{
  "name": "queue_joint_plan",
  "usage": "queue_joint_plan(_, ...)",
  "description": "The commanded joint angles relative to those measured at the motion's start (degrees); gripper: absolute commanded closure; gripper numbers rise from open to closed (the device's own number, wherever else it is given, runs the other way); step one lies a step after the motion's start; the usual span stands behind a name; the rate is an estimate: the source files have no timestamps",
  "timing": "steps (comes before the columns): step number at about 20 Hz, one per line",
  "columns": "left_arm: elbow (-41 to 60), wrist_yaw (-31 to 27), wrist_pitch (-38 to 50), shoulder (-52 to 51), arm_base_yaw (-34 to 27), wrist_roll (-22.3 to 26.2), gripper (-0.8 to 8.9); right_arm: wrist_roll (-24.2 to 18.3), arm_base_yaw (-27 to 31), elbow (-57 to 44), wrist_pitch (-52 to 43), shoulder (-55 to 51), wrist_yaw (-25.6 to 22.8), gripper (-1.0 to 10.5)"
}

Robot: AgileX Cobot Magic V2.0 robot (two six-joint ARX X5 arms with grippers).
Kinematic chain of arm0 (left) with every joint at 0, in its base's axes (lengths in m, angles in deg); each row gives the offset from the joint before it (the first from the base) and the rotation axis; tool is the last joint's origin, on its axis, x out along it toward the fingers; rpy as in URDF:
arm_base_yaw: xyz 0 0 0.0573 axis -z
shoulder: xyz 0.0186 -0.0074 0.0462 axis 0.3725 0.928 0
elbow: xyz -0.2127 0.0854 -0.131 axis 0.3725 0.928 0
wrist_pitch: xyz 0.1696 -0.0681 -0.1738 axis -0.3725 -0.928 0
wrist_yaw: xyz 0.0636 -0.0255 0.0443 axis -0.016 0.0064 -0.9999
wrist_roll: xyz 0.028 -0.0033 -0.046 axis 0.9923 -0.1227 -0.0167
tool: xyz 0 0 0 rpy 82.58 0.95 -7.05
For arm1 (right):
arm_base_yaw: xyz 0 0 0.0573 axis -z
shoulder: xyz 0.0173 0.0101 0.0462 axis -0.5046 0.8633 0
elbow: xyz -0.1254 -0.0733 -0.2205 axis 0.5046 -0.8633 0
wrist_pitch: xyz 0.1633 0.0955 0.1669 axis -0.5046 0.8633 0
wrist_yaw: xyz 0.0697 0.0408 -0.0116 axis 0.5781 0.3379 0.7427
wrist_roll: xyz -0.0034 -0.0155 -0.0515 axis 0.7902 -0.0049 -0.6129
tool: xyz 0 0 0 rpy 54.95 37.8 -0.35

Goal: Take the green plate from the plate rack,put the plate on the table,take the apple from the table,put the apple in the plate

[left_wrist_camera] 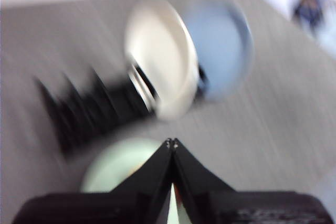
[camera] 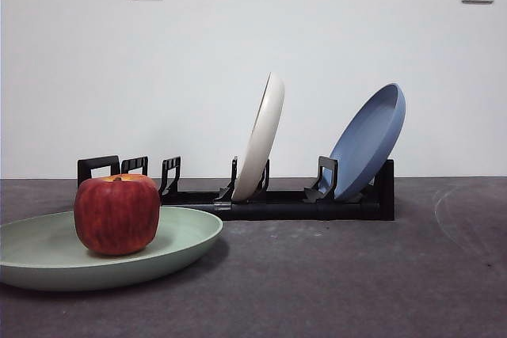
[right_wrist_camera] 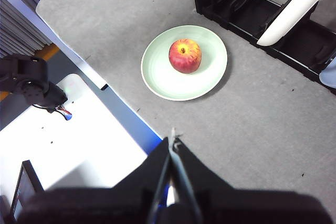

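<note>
The green plate lies flat on the table at the front left, and the dark red apple rests in it, stem hollow up. From above, the apple sits near the middle of the green plate. The black plate rack stands behind. My left gripper is shut and empty, high above the blurred green plate. The right gripper is shut and empty too, raised over the table edge, well clear of the plate.
The plate rack holds a cream-white plate and a blue plate, both leaning in their slots. Beyond the table's edge sits a white surface with another black arm part.
</note>
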Motion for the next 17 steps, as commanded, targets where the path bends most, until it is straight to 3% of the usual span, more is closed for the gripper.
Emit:
queue_joint_plan(1,5.64,0.13,10.69,-4.87,-3.96,-1.6,8.18,-0.26,-0.09,-0.24,1.36,0.02,-0.28,9.5)
queue_joint_plan(10,46.71,-0.13,39.23,-32.17,-17.14,1.62,8.18,-0.26,-0.09,-0.24,1.36,0.02,-0.28,9.5)
queue_joint_plan(15,63.01,-3.43,44.94,-44.74,-20.04,1.9,8.17,-0.26,-0.09,-0.24,1.36,0.02,-0.31,9.5)
queue_joint_plan(17,66.18,-3.61,46.86,-44.76,-20.26,2.05,8.17,-0.26,-0.09,-0.24,1.36,0.04,-0.39,9.5)
